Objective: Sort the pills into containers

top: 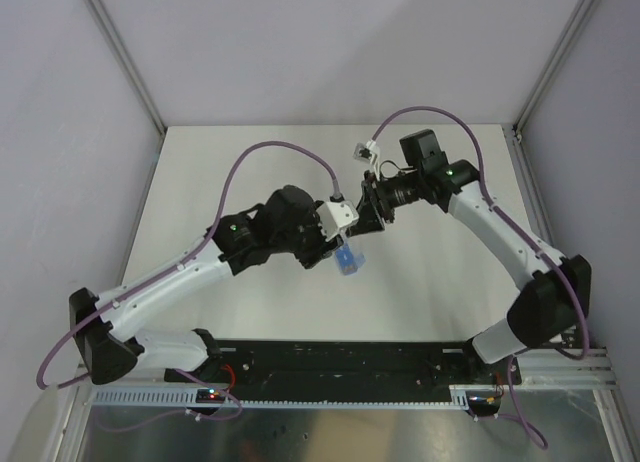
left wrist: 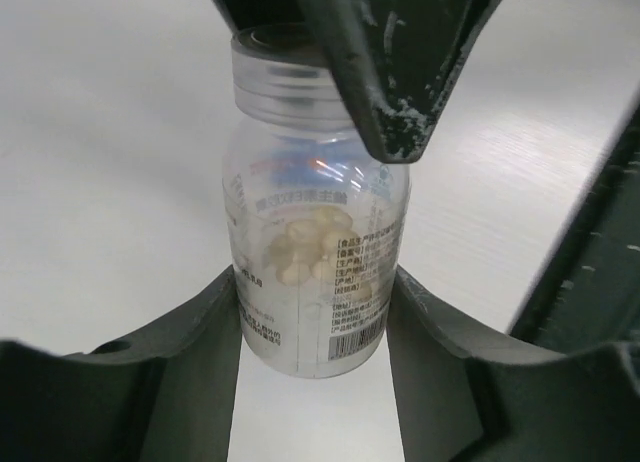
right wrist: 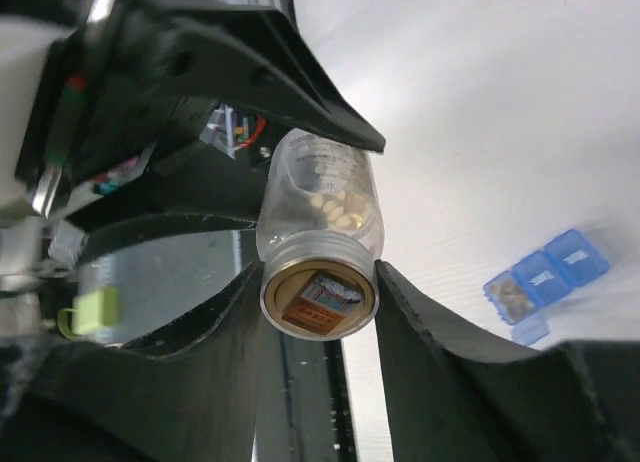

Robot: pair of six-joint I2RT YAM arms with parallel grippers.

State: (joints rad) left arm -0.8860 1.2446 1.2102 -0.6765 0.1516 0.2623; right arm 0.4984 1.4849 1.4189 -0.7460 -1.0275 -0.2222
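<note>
Likely uncapping bottle: clamping its body in left gripper, pinching its cap in right gripper. Seeing pills inside bottle, containers on table near bottle. Next, probably: twist cap off, hold bottle steady, pour over containers.

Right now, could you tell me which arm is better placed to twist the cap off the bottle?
The right arm, I would say. The right pincer grips the cap, while the left pincer clamps the bottle by its body, so it can steady it for the twist.
</note>
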